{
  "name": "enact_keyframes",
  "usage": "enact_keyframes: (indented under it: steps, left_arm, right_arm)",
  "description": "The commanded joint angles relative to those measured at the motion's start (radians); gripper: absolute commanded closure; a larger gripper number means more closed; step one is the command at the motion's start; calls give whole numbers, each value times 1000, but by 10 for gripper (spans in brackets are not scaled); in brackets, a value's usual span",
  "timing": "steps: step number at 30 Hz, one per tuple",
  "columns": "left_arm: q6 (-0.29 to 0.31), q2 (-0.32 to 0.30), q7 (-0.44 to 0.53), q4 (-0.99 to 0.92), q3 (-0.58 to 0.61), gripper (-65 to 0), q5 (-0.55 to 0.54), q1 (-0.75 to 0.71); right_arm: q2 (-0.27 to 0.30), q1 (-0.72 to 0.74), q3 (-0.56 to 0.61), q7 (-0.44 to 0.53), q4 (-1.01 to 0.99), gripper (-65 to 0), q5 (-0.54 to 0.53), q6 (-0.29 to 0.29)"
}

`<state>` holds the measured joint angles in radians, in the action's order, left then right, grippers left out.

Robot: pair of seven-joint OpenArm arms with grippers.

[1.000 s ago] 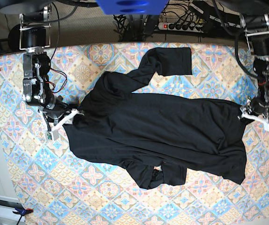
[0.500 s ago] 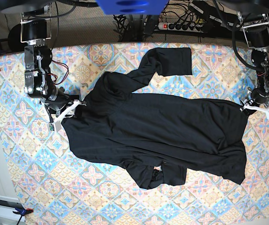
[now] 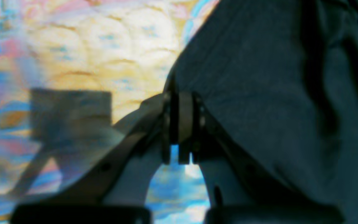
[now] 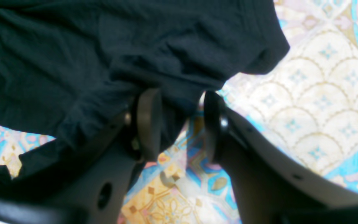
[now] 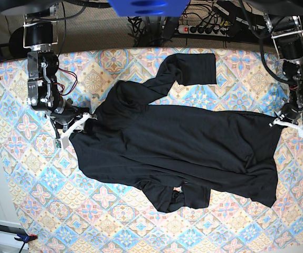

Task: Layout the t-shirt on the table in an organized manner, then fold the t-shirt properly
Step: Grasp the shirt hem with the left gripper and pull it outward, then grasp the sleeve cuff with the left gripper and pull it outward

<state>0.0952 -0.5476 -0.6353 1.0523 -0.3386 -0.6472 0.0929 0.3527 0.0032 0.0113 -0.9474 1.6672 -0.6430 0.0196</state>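
Patterned table point(image 5: 30, 211) holds the shirt point(image 5: 183, 142), not flat yet. Left gripper point(image 3: 179, 130) pinches its edge; right gripper point(image 4: 179, 124) is spread around cloth and should pinch next, then both pull it flat.

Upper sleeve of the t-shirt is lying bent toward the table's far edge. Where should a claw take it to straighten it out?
Grip the sleeve's squared cuff end of the t-shirt, coming from the table's far edge. The cuff lies flat and free on the cloth, clear of the body, so a pinch at its hem probably lifts one layer.
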Motion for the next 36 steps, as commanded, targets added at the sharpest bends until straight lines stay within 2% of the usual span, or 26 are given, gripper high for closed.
enact_keyframes:
  steps: [1, 7, 12, 15, 19, 23, 27, 32, 36]
  left_arm:
    - [-1, -45, 22, 13, -7, -4, 0, 14]
    - [1, -124, 25, 13, -7, 0, 4, 15]
    - [1, -131, 24, 13, -7, 0, 5, 12]
    - [1, -131, -10, 13, -6, -5, -1, 6]
    - [-1, -131, -57, 13, -24, -85, -6, -8]
    - [4, -131, -59, 23, -132, -193, -6, -75]
    - [5, -130, -97, 148, -188, -276, -61, -189]
    - [5, -119, -163, 368, -224, -302, -245, -379]
    - [5, -44, -209, 532, -205, -302, -286, -480]
  right_arm:
    - [13, 17, -4, 17, 18, -222, 9, -5]
    - [10, 17, -1, 17, 18, -222, 39, -5]
    - [-10, 17, -1, 17, 18, -222, 41, -5]
    - [-16, 17, -1, 17, 18, -222, 41, -5]
    - [-14, 17, -1, 17, 18, -222, 41, -5]
    - [-13, 16, -1, 17, 18, -223, 41, -5]
    - [-13, 16, -1, 17, 18, -223, 41, -5]
    - [-13, 17, -1, 17, 18, -223, 41, -5]
    - [-13, 17, -1, 17, 17, -223, 41, -5]
